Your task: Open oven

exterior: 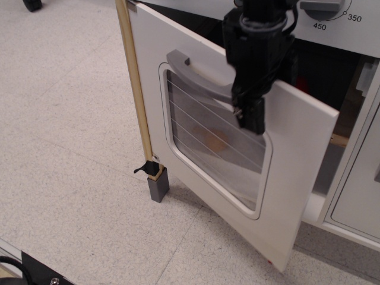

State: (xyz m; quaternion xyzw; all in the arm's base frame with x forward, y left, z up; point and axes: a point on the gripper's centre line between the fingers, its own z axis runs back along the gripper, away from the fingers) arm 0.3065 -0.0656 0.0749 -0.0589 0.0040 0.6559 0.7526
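The white oven stands at the upper right, with its grey dial [323, 7] marked 350/450 at the top edge. Its door [297, 178] is swung partly open towards me, hinged on the left, and the dark cavity shows behind its right edge. The door has a rounded wire-lined window [202, 142] and a grey bar handle [193, 71]. My black gripper [252, 119] hangs in front of the right end of the handle, its tip over the window's upper right corner. Its fingers are wide open, with nothing seen between them.
A wooden post [135, 89] on a grey foot [158, 185] runs along the door's hinge side. A plain white cabinet door [359, 196] is at the right edge. Speckled floor [65, 148] fills the left. A black object [35, 274] sits at the bottom left corner.
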